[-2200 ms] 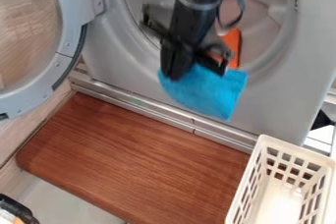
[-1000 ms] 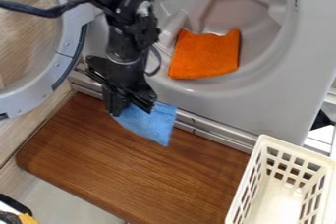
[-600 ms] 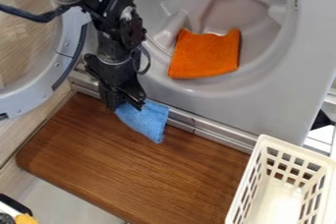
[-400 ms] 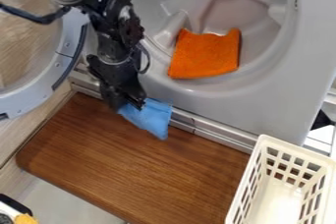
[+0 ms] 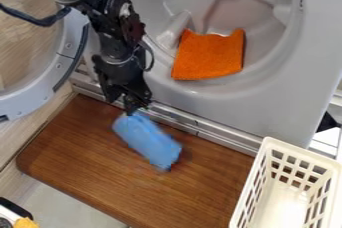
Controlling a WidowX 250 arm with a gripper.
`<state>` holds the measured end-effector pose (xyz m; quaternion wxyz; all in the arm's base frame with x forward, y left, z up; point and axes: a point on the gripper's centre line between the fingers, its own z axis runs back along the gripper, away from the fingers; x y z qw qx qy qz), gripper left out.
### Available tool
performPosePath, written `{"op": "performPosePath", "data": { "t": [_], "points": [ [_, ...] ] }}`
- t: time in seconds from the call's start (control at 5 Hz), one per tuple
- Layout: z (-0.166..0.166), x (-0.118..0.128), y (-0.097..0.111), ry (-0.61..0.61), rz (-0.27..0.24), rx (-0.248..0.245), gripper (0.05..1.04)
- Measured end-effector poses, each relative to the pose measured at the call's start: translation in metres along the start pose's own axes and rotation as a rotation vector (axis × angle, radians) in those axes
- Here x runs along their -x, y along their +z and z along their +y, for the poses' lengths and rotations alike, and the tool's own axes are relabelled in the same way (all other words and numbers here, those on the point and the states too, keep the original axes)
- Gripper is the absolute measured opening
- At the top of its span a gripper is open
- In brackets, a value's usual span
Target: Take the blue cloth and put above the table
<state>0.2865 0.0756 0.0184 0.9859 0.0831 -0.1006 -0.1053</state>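
blue cloth: [image 5: 147, 139] over wooden table [image 5: 93, 167], toward 12 o'clock from its middle; blurred, contact with wood unclear
gripper: [image 5: 135, 107] at cloth's 11 o'clock end, right by it
jaws: open, letting go of cloth
done: cloth out of drum [image 5: 250, 9], over table
left: probably settle cloth, back off
orange cloth: [image 5: 209, 57] in drum, 1 o'clock from blue one
change: cloth lower, stretched toward 5 o'clock; gripper moved down, out of drum

The blue cloth [image 5: 145, 139] slants from eleven to five o'clock — narrow, bunched. Beneath it: the brown, wood-grained table [image 5: 93, 167].
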Motion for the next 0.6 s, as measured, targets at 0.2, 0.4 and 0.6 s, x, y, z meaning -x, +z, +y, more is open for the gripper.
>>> {"op": "performPosePath", "data": {
  "t": [0.2,0.4,0.6],
  "points": [
    [-0.001,0.003,0.000,0.000,0.017,0.008,1.000],
    [-0.003,0.004,0.007,0.018,0.023,0.014,1.003],
    [-0.007,0.001,0.019,0.007,0.020,0.003,0.999]
  ]
}}
